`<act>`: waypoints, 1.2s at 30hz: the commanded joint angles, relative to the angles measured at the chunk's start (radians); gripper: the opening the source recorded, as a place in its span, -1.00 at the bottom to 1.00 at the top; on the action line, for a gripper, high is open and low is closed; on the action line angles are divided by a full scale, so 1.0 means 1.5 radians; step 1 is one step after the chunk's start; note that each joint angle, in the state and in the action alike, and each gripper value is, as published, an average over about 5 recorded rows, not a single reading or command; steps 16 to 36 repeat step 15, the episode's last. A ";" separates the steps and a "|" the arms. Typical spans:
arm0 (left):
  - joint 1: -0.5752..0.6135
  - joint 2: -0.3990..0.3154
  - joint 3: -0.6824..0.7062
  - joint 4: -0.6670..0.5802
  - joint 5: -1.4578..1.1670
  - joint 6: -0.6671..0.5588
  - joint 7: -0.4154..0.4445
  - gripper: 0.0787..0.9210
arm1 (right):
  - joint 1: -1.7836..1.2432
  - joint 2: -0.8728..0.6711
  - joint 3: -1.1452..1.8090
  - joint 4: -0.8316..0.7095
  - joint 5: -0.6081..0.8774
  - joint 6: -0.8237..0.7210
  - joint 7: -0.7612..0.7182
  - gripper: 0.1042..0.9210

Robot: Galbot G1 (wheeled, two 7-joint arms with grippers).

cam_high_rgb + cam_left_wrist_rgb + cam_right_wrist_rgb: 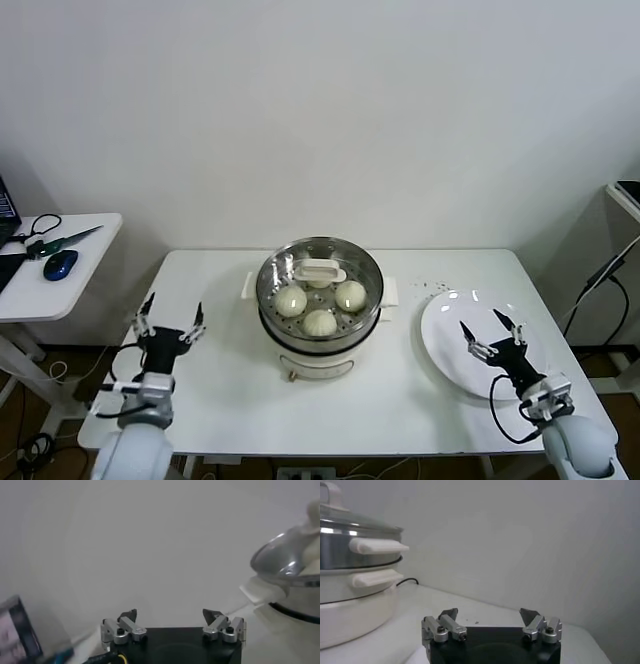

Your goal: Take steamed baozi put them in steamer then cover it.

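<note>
The steamer (320, 330) stands mid-table on its white base. The clear glass cover (365, 268) with its cream handle (320, 271) sits on it. Through the glass I see three steamed baozi (320, 322); a fourth is partly hidden under the handle. My left gripper (171, 318) is open and empty, high over the table's left part, well left of the steamer. My right gripper (492, 330) is open and empty over the flat white plate. The left wrist view shows the left gripper (170, 614) and the steamer's edge (285, 560). The right wrist view shows the right gripper (489, 613), steamer (355, 555) and cover (350, 522).
A bare white plate (445, 345) lies at the table's right. A side table (80, 270) on the far left holds a blue mouse (60, 264) and scissors (65, 240). Another stand (625, 200) with cables is at the far right.
</note>
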 commanded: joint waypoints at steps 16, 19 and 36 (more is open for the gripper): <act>0.064 -0.032 -0.080 0.050 -0.225 -0.171 0.067 0.77 | -0.021 0.017 0.004 0.018 0.014 0.040 0.007 0.76; 0.064 -0.032 -0.080 0.050 -0.225 -0.171 0.067 0.77 | -0.021 0.017 0.004 0.018 0.014 0.040 0.007 0.76; 0.064 -0.032 -0.080 0.050 -0.225 -0.171 0.067 0.77 | -0.021 0.017 0.004 0.018 0.014 0.040 0.007 0.76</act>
